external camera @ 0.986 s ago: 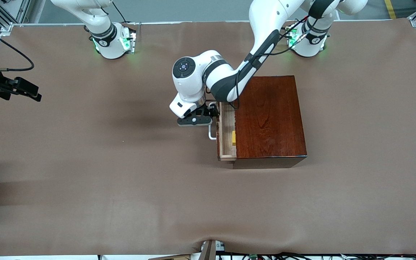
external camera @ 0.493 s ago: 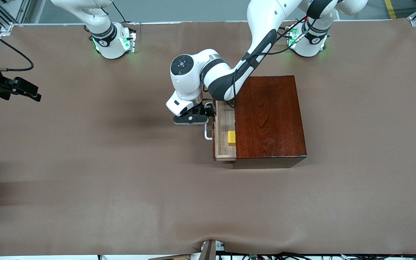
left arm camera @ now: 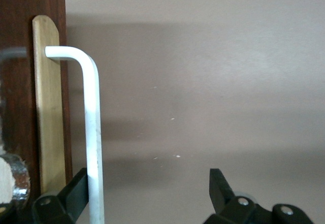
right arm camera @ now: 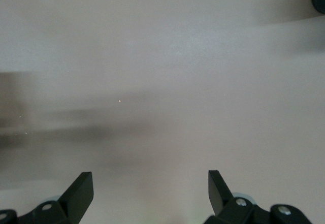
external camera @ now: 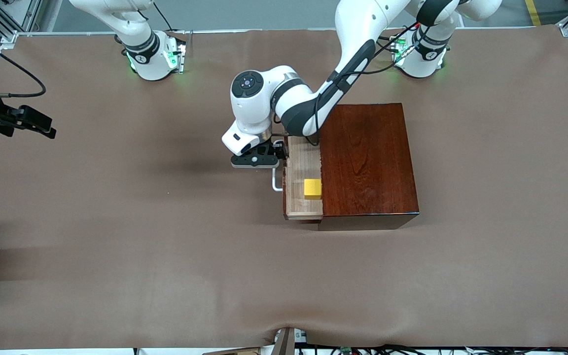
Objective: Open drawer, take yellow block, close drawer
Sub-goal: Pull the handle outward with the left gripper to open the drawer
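The dark reddish-brown wooden box (external camera: 368,158) stands mid-table. Its drawer (external camera: 302,160) is pulled partly out toward the right arm's end and shows its pale interior. The yellow block (external camera: 312,189) lies in the drawer, close to the box's edge. My left gripper (external camera: 275,156) is at the white handle (external camera: 276,181). In the left wrist view the gripper (left arm camera: 150,191) is open, with one finger (left arm camera: 76,193) between the handle (left arm camera: 91,127) and the drawer front (left arm camera: 51,112). My right gripper (external camera: 42,127) waits open and empty (right arm camera: 150,188) at the right arm's end of the table.
The brown table cover (external camera: 165,256) lies flat around the box. The left arm's forearm (external camera: 308,108) hangs over the corner of the box nearest the bases. Cables and a bracket (external camera: 289,340) sit at the table edge nearest the front camera.
The drawer has slid farther out toward the right arm's end, with my left gripper moving along at the handle. The yellow block now shows fully.
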`<state>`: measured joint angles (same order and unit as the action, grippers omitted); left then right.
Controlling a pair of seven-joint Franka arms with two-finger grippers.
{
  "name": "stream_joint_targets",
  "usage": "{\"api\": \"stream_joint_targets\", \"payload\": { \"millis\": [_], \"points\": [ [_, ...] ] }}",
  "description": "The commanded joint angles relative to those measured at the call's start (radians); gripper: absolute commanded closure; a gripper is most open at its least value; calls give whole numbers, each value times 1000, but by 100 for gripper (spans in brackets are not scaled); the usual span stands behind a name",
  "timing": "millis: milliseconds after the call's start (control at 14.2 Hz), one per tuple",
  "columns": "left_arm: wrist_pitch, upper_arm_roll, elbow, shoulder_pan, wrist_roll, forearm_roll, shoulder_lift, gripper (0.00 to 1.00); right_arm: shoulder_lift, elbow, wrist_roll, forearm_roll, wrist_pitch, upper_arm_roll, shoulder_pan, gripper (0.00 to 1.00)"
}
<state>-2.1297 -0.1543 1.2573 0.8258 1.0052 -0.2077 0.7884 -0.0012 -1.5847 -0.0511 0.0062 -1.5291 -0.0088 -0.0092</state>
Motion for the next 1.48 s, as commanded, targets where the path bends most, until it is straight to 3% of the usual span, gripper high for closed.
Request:
{"api": "stream_joint_targets", "payload": {
  "millis": [0, 986, 1408],
  "points": [
    [-56, -5, -68, 7, 1, 14, 45, 0, -14, -11, -9, 9, 4, 4, -9, 0],
    [-162, -10, -78, 38, -43, 16, 54, 0, -14, -11, -9, 9, 4, 4, -9, 0],
    [-136, 9, -67, 19, -39, 14, 29, 0, -13, -9, -9, 6, 4, 4, -9, 0]
  ]
}}
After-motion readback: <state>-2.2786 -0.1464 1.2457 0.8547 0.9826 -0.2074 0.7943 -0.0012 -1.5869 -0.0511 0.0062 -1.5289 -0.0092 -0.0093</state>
